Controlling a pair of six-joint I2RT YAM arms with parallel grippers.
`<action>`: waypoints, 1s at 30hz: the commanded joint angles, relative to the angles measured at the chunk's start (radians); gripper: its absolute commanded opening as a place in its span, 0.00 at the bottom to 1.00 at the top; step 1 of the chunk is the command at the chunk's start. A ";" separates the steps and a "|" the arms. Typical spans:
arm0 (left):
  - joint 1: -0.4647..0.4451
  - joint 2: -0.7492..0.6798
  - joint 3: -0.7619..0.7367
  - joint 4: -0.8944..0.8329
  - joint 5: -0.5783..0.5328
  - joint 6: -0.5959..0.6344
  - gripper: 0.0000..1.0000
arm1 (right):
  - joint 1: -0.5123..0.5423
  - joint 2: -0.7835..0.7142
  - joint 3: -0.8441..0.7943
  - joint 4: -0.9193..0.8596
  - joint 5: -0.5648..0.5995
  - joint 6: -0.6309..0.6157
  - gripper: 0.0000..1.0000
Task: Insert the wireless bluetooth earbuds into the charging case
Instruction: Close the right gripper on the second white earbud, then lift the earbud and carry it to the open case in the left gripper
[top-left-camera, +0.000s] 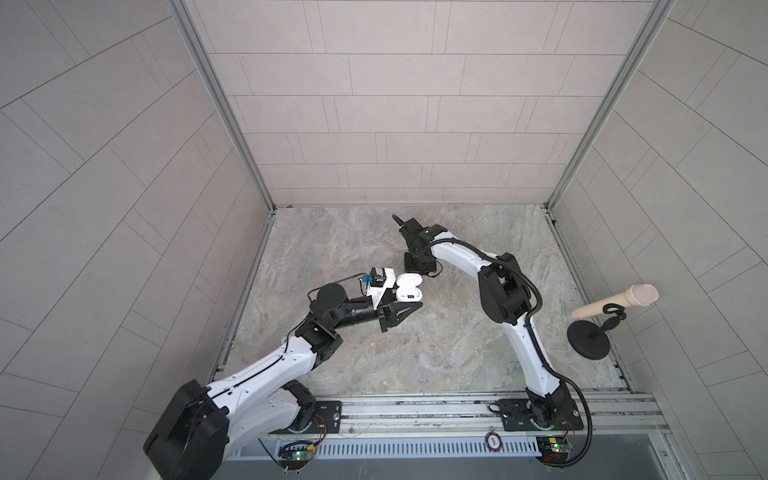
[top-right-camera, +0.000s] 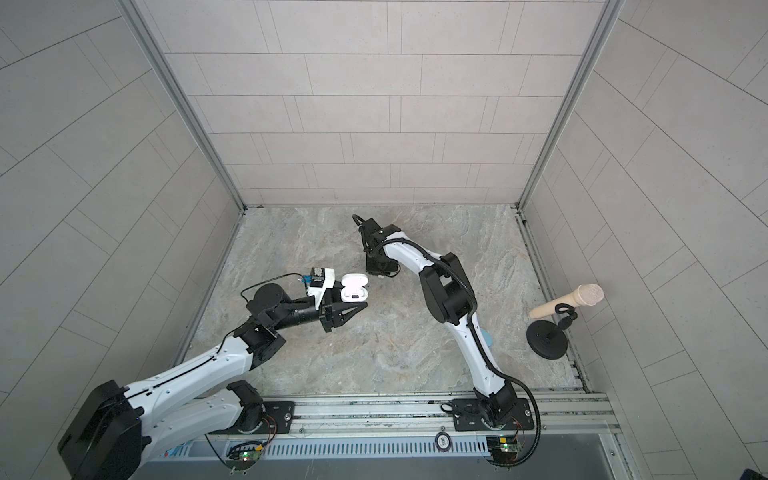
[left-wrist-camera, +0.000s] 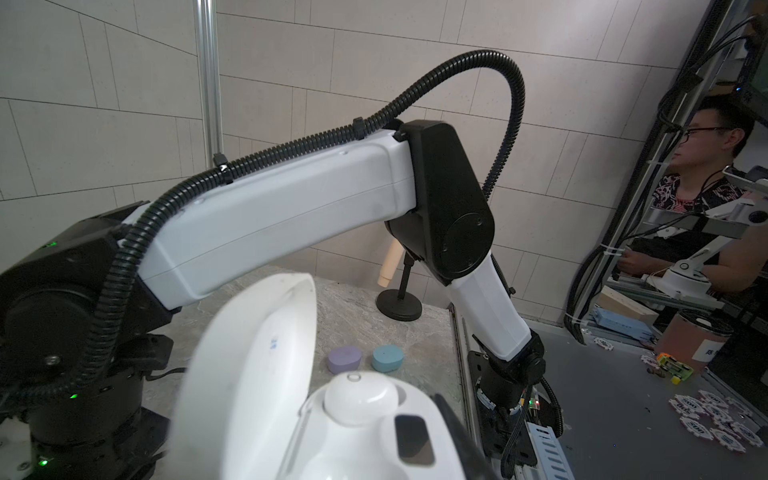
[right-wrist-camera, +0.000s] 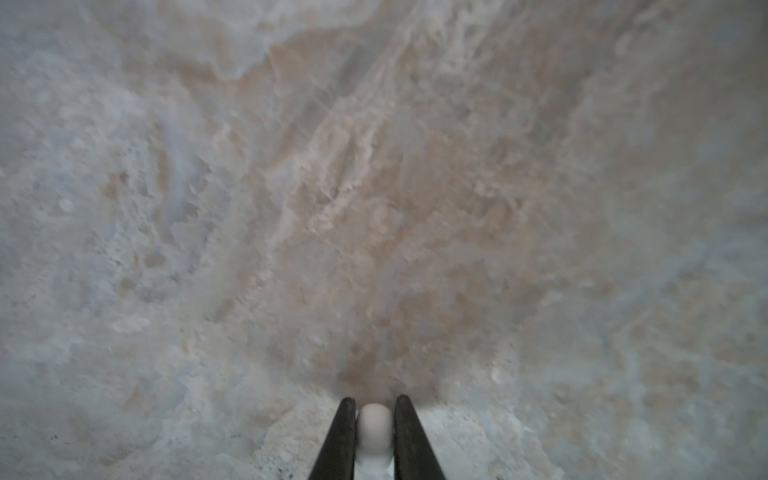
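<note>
My left gripper (top-left-camera: 417, 305) is shut on the lower part of a white charging case (top-left-camera: 409, 289), held above the table's middle with its lid open. In the left wrist view the case (left-wrist-camera: 257, 374) fills the foreground. One white earbud (left-wrist-camera: 360, 399) sits in it beside a dark recess (left-wrist-camera: 413, 440), and a black finger (left-wrist-camera: 457, 436) lies against its side. My right gripper (right-wrist-camera: 375, 400) points down at the marble and is shut on a second white earbud (right-wrist-camera: 375, 428). In both top views the right wrist (top-left-camera: 419, 262) hides those jaws, just beyond the case.
A lilac case (left-wrist-camera: 344, 359) and a teal-blue case (left-wrist-camera: 387, 357) lie shut on the table near the right arm's base. A beige microphone on a black stand (top-left-camera: 615, 305) stands at the right edge. Tiled walls enclose the marble table (top-left-camera: 415, 353) on three sides.
</note>
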 joint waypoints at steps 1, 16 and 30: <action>0.007 0.004 0.008 0.025 0.017 0.010 0.09 | -0.006 -0.126 -0.079 0.016 -0.008 0.014 0.12; 0.006 0.052 0.037 0.049 0.037 0.005 0.09 | -0.042 -0.596 -0.505 0.113 -0.097 0.061 0.10; -0.007 0.151 0.101 0.091 0.061 0.002 0.09 | -0.057 -1.038 -0.680 0.059 -0.141 0.072 0.08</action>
